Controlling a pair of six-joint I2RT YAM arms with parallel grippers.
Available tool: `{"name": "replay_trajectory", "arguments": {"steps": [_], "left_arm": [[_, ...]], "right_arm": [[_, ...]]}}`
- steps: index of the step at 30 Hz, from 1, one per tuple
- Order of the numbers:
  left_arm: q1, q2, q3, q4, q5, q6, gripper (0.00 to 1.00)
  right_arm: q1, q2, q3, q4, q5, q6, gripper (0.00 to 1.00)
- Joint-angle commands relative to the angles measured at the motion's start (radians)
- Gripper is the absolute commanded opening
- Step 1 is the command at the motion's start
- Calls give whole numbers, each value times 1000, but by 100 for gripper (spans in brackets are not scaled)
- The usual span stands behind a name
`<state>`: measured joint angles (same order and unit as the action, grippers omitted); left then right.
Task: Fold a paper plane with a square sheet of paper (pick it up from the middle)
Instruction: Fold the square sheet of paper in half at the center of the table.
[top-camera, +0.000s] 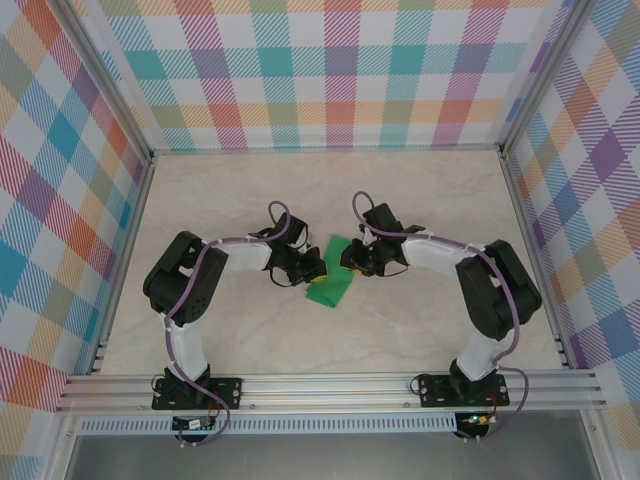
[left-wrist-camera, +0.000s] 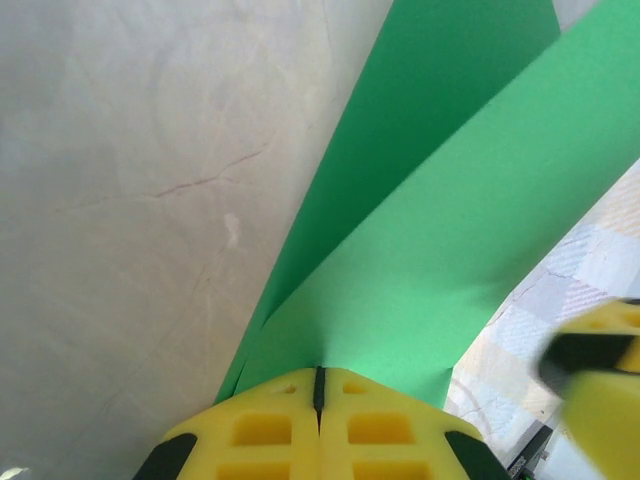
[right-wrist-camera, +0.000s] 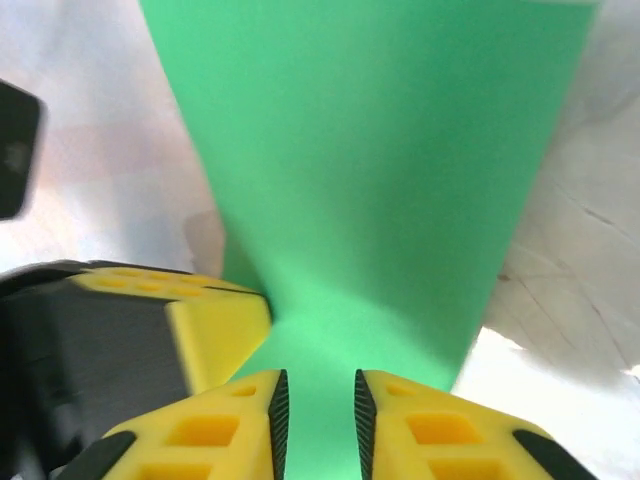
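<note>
Two sets of yellow fingers meet at one thin, bright green sheet of paper (top-camera: 332, 282) over the pale marbled counter (top-camera: 430, 190). The left fingers (left-wrist-camera: 296, 405) are pressed together, pinching the sheet's folded edge, which fans away from their tips in two layers. The right fingers (right-wrist-camera: 398, 415) stand slightly spread – the sheet runs through the narrow gap between them, unclamped – and widens beyond their tips.
</note>
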<state>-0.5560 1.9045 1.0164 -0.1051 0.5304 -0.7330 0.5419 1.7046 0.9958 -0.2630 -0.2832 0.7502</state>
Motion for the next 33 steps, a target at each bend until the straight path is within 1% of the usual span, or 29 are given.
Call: {"name": "replay_trajectory", "arguments": {"steps": [1,2,4,10,13,15,21,27,33], "left_arm": [[-18,76,-74,-192,-145,9,0],[-18,73,-72,-189,-137,8,0],[-18,65,-67,-184,-125,9,0],[-18,35,-65,-185,-119,13,0],[-18,29,-65,-189,-118,16,0],[-18,28,-65,-188,-114,17,0],[-18,26,-62,-185,-105,18,0],[-19,17,-61,-188,-103,16,0],[-18,6,-58,-189,-99,15,0]], "right_arm": [[-7,-46,5,-127,135,45,34],[-7,-41,7,-138,143,47,37],[-7,-24,14,-139,132,46,40],[-8,46,77,-85,75,11,40],[-13,101,138,-147,113,5,40],[-13,120,148,-153,131,3,42],[-13,183,209,-211,140,-32,43],[-13,199,218,-245,159,-38,46],[-13,238,244,-275,151,-47,44]]}}
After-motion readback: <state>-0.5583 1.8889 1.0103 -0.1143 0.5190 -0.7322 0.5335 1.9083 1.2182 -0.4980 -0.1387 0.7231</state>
